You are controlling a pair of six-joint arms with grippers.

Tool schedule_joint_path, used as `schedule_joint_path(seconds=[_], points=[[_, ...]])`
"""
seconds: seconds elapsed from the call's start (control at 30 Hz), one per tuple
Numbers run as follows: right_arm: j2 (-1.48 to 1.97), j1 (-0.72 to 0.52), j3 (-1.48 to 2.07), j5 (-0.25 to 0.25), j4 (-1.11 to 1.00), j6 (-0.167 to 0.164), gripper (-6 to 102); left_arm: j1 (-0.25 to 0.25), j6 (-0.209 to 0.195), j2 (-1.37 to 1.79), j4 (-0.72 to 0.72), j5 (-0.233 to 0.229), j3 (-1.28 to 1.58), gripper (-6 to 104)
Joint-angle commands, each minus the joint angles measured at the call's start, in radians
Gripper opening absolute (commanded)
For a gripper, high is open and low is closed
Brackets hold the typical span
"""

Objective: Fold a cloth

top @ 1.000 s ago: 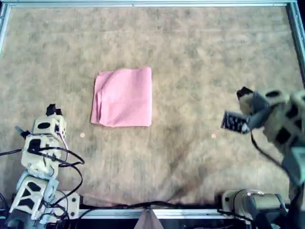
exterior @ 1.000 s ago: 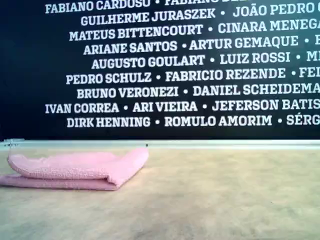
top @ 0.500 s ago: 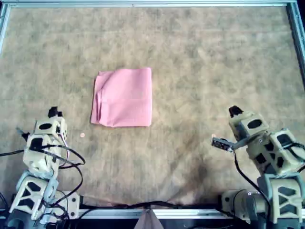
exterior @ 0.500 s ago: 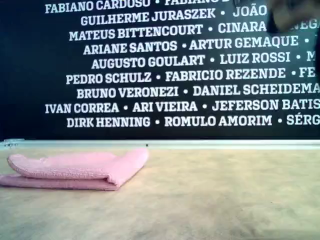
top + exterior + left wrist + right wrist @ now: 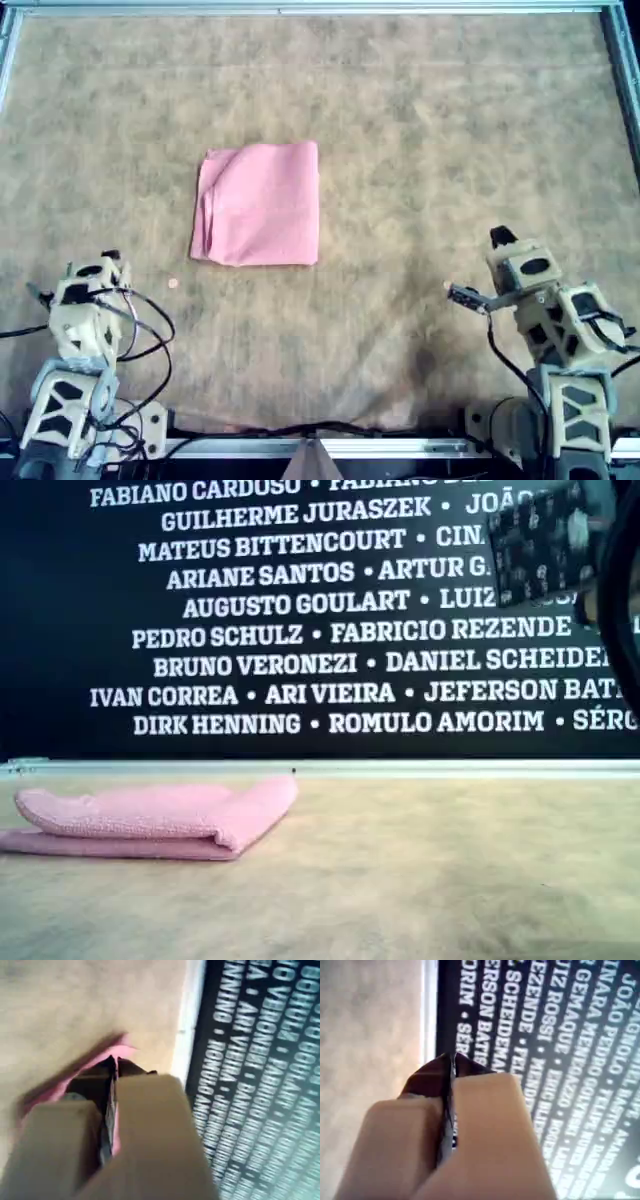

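Tan mat [image 5: 420, 120], bare around folded cloth [image 5: 258, 203]. First gripper [image 5: 111, 1067] and second gripper [image 5: 451, 1062] closed, empty, cloth well ahead of first jaws. Recommended: retract clear without disturbing fold.

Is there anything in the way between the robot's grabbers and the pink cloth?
Nothing visible is. The cloth lies folded on the mat, and only bare mat lies between it and each end effector, the first and the second.

Mottled tan-brown mat [image 5: 430, 130] covering the table edge to edge, thin metal rail [image 5: 300, 9] along its far edge, black wall [image 5: 60, 630] behind printed with rows of white names [image 5: 300, 630], even light
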Motion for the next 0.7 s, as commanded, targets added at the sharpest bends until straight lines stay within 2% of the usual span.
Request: schedule_joint_path(seconds=[0.0,0.2,0.3,0.37,0.53,0.57,0.67], points=[[0.038,-0.011,0.014,0.0,0.003,0.006,2,0.026,-0.003,0.018,0.115,0.012,-0.015,-1],[0.041,-0.043,0.015,-0.017,0.163,0.006,3,0.028,0.005,0.02,0.275,0.012,-0.015,-1],[0.046,-0.072,0.015,-0.018,0.204,0.005,2,0.044,0.006,0.02,0.324,0.012,-0.015,-1],[0.046,-0.098,0.015,-0.015,0.239,0.005,2,0.049,-0.005,0.02,0.351,0.012,-0.015,-1],[0.046,-0.129,0.015,-0.017,0.474,0.005,2,0.049,-0.006,0.02,0.419,0.012,-0.015,-1],[0.046,-0.129,0.015,-0.017,0.535,-0.008,2,0.049,-0.006,0.02,0.433,0.012,-0.015,-1],[0.046,-0.132,0.012,-0.005,0.657,-0.011,2,0.049,-0.006,0.02,0.472,0.012,-0.015,-1]])
